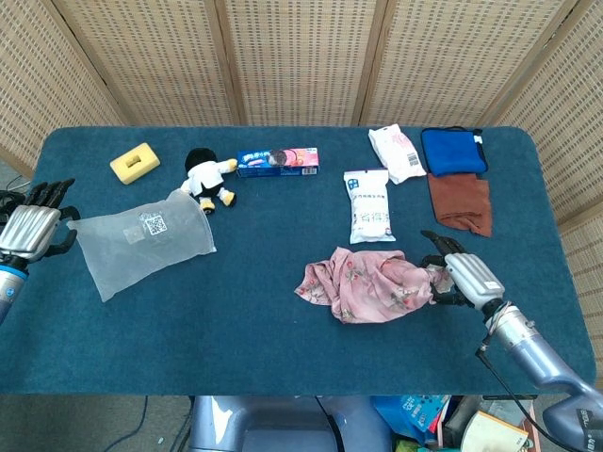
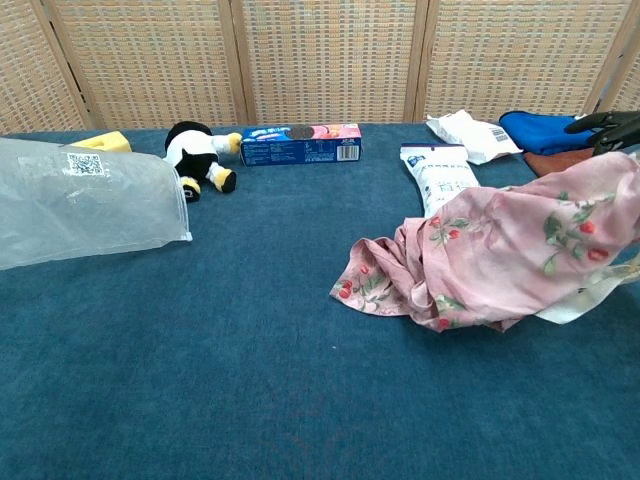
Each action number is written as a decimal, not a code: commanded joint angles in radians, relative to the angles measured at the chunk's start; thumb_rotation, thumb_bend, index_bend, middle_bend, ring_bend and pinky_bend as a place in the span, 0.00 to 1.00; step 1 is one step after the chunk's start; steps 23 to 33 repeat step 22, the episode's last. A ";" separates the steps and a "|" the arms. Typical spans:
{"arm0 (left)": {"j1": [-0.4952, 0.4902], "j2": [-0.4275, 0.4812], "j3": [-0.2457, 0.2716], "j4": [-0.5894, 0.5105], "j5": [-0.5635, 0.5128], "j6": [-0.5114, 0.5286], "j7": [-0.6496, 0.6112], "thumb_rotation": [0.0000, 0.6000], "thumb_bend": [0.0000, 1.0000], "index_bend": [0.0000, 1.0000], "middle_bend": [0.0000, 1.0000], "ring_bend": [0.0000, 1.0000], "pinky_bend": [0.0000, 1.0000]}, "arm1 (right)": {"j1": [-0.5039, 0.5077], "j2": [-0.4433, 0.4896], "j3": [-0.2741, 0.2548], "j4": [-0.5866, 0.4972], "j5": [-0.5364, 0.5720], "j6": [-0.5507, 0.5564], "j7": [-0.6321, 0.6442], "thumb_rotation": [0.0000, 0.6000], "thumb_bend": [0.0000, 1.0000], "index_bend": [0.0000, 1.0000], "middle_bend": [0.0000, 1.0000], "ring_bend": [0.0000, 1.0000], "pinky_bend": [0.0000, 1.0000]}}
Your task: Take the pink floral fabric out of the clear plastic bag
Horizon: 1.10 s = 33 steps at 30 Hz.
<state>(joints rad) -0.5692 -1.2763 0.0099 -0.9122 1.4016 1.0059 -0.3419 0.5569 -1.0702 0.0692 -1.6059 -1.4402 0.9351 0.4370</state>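
The pink floral fabric [image 1: 369, 284] [image 2: 500, 260] lies outside the bag, spread on the blue table right of centre. My right hand [image 1: 459, 274] grips its right end, lifting that end slightly; only dark fingertips [image 2: 608, 122] show in the chest view. The clear plastic bag [image 1: 141, 242] [image 2: 85, 200], empty, with a QR label, hangs at the far left. My left hand [image 1: 30, 229] holds the bag's left edge at the table's left border; the chest view does not show this hand.
Along the back sit a yellow sponge [image 1: 135, 162], a black-and-white plush doll [image 1: 204, 179], a biscuit box [image 1: 278, 161], two white packets [image 1: 367, 204] [image 1: 396, 152], a blue cloth [image 1: 453, 151] and a brown cloth [image 1: 461, 201]. Wicker screens stand behind.
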 commanded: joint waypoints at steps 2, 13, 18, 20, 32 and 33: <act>0.038 0.043 -0.014 -0.123 -0.010 0.029 -0.068 1.00 0.08 0.00 0.00 0.00 0.00 | -0.050 0.004 -0.001 -0.020 -0.031 0.124 -0.137 1.00 0.00 0.00 0.00 0.00 0.00; 0.348 0.301 0.017 -0.840 -0.034 0.508 0.363 1.00 0.07 0.00 0.00 0.00 0.00 | -0.341 0.028 -0.050 -0.078 -0.094 0.596 -0.503 1.00 0.00 0.00 0.00 0.00 0.00; 0.420 0.294 0.063 -0.939 0.042 0.592 0.500 1.00 0.07 0.00 0.00 0.00 0.00 | -0.408 -0.001 -0.070 -0.088 -0.144 0.691 -0.548 1.00 0.00 0.00 0.00 0.00 0.00; 0.441 0.276 0.067 -0.937 0.068 0.617 0.516 1.00 0.07 0.00 0.00 0.00 0.00 | -0.427 -0.011 -0.075 -0.086 -0.168 0.718 -0.556 1.00 0.00 0.00 0.00 0.00 0.00; 0.455 0.257 0.068 -0.923 0.088 0.628 0.514 1.00 0.08 0.00 0.00 0.00 0.00 | -0.442 -0.020 -0.082 -0.087 -0.188 0.734 -0.556 1.00 0.00 0.00 0.00 0.00 0.00; 0.455 0.257 0.068 -0.923 0.088 0.628 0.514 1.00 0.08 0.00 0.00 0.00 0.00 | -0.442 -0.020 -0.082 -0.087 -0.188 0.734 -0.556 1.00 0.00 0.00 0.00 0.00 0.00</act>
